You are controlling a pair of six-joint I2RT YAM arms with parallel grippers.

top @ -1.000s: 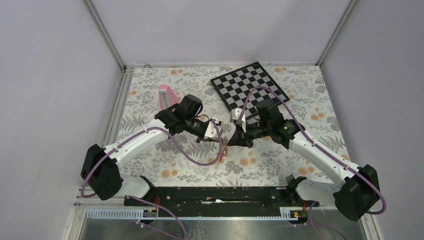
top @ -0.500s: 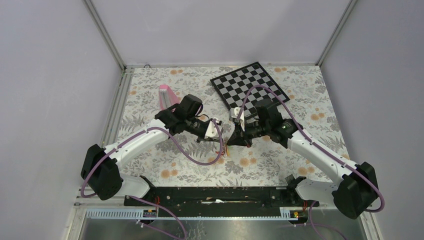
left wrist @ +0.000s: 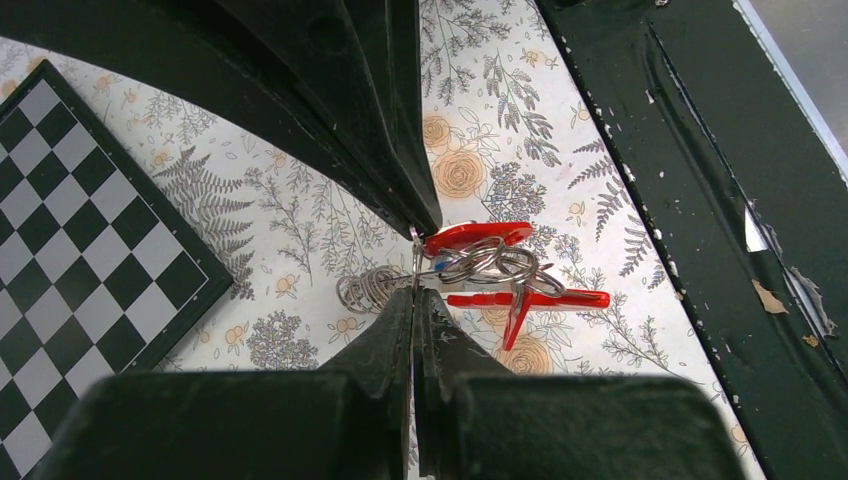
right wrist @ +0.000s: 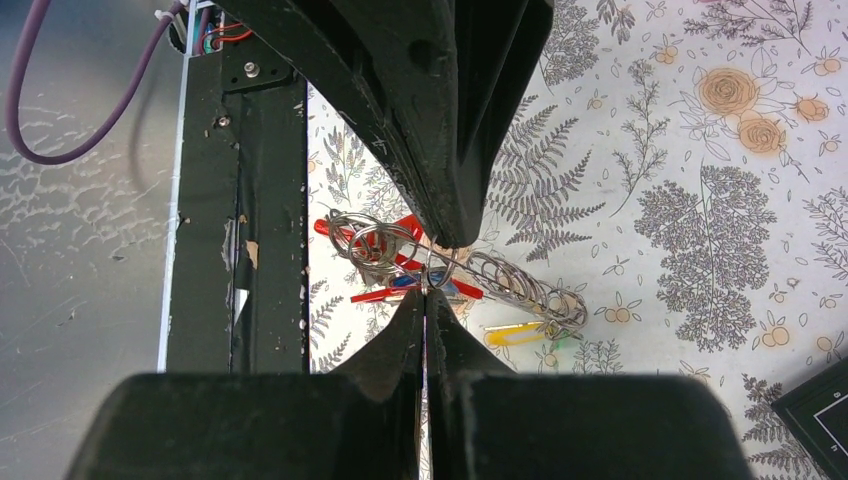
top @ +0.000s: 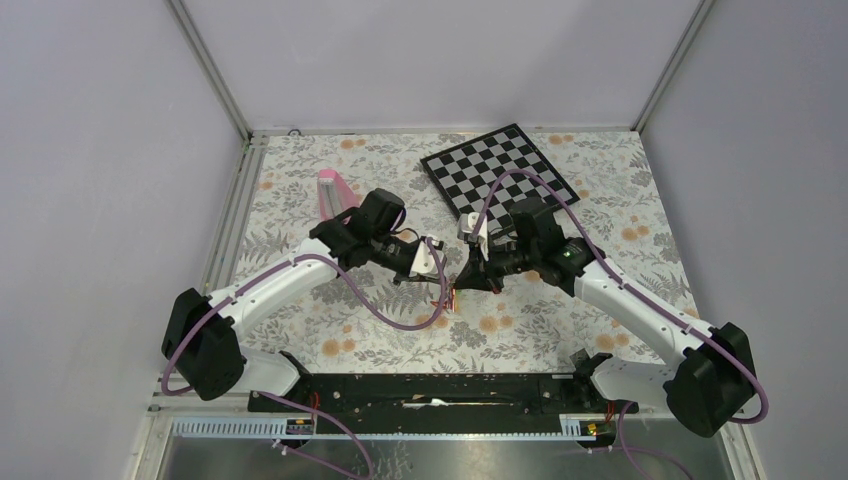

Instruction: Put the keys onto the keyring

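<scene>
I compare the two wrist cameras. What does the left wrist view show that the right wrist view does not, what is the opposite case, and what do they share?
Only the left wrist view shows the checkered squares of the chessboard. Only the right wrist view shows a yellow tag and a purple cable. Both views show their own pincer shut on the key bundle: the left pincer and the right pincer. Both also show red tags, wire rings, the black rail and the floral cloth.
</scene>
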